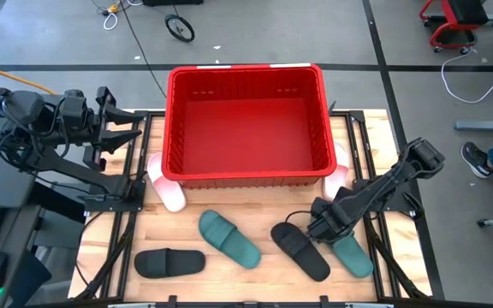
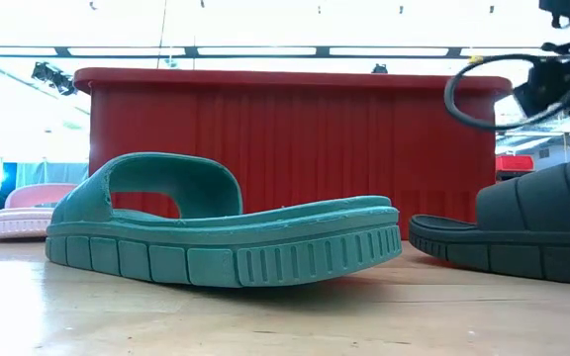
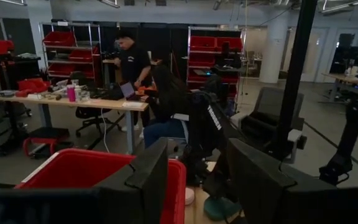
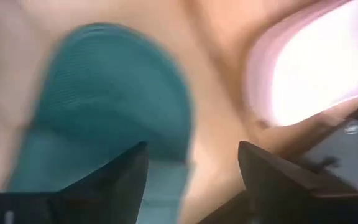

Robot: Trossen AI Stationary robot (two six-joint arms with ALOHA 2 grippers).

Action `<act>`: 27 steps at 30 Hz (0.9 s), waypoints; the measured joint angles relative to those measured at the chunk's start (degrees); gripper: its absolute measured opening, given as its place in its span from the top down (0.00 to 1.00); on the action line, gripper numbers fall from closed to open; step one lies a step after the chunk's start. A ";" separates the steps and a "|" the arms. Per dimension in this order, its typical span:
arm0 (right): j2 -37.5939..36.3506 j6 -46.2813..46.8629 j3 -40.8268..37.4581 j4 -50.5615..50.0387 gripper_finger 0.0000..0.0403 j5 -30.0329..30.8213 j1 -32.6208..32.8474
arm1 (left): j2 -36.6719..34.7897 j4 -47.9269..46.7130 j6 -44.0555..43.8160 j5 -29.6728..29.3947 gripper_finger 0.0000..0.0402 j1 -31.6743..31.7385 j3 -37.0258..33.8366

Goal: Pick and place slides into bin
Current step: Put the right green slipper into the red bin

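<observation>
The red bin (image 1: 248, 124) stands at the table's far middle and holds no slides. My right gripper (image 1: 322, 224) is open and hovers low over the near right of the table, between a black slide (image 1: 300, 251) and a teal slide (image 1: 353, 255). In the right wrist view the open fingers (image 4: 122, 177) stand over the teal slide's end (image 4: 110, 106), touching nothing. A second teal slide (image 1: 229, 239) and a second black slide (image 1: 169, 261) lie on their soles near the front edge. My left gripper (image 1: 128, 128) waits open and empty off the table's left edge.
One pink slide (image 1: 165, 186) lies by the bin's near left corner and another (image 1: 341, 171) by its near right corner. In the low view the teal slide (image 2: 226, 237) lies in front of the bin wall (image 2: 295, 138). People sit at desks in the room beyond.
</observation>
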 joint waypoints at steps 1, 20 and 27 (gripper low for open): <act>-0.21 0.01 -0.75 -0.47 0.38 0.60 -0.13 | 0.10 0.02 0.00 0.00 0.57 0.00 0.00; -1.25 4.03 -9.25 9.15 0.62 3.55 -0.84 | 4.59 0.30 0.45 0.04 0.57 0.00 -0.04; -3.73 7.39 -8.52 8.45 0.97 3.14 -0.84 | 4.92 2.91 0.45 0.04 0.57 0.00 -0.04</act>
